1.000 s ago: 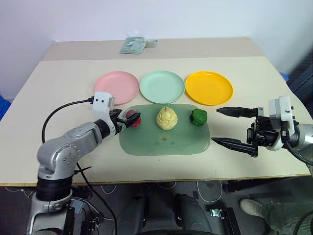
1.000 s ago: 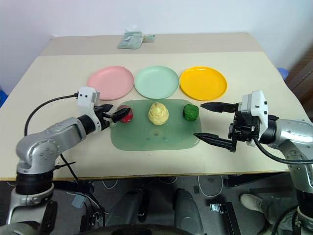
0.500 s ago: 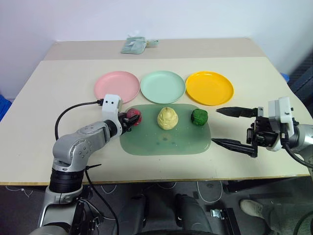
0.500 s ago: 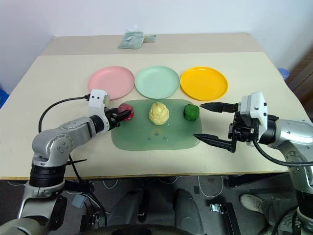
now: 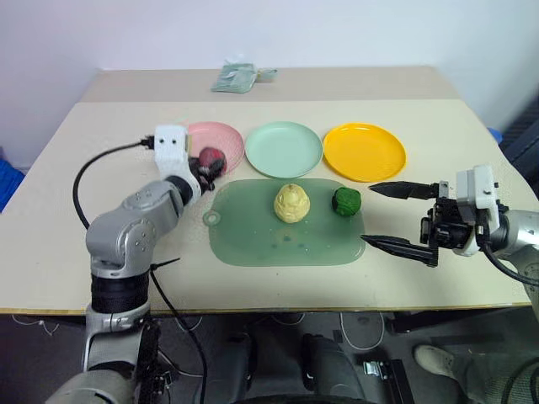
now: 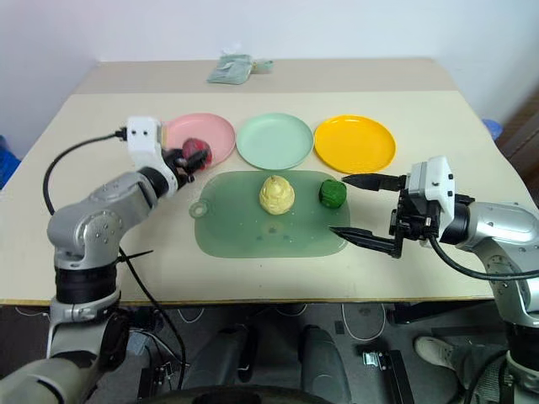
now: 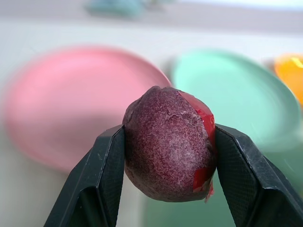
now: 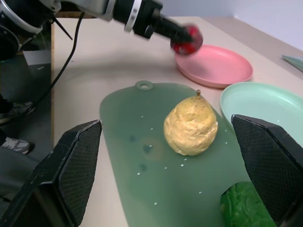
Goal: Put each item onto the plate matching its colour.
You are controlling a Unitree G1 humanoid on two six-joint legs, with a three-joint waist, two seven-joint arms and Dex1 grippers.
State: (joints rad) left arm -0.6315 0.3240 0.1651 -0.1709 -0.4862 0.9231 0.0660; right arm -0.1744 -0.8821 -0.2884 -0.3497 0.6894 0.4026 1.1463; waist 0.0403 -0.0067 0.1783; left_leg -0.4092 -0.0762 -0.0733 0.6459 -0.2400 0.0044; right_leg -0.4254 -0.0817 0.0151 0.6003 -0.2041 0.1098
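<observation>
My left gripper (image 5: 210, 162) is shut on the dark red item (image 7: 168, 144), with a black finger (image 7: 102, 175) pressed to each side. It holds the item in the air over the near edge of the pink plate (image 5: 224, 137). The pale yellow item (image 5: 291, 203) and the dark green item (image 5: 345, 201) lie on the far half of the green mat (image 5: 286, 231). Behind the mat stand the mint green plate (image 5: 284, 149) and the orange-yellow plate (image 5: 365, 151). At the mat's right edge my right gripper (image 5: 368, 214) stands open and empty, pointing at the dark green item.
A folded greenish packet (image 5: 234, 77) lies at the back of the table (image 5: 101, 185). A black cable (image 5: 93, 168) loops from my left wrist over the table's left side. The mat's hole tab (image 5: 210, 220) points left.
My left gripper has shut on the dark red item, lifted it off the mat and carried it back and left to the pink plate's edge. The right arm has kept still.
</observation>
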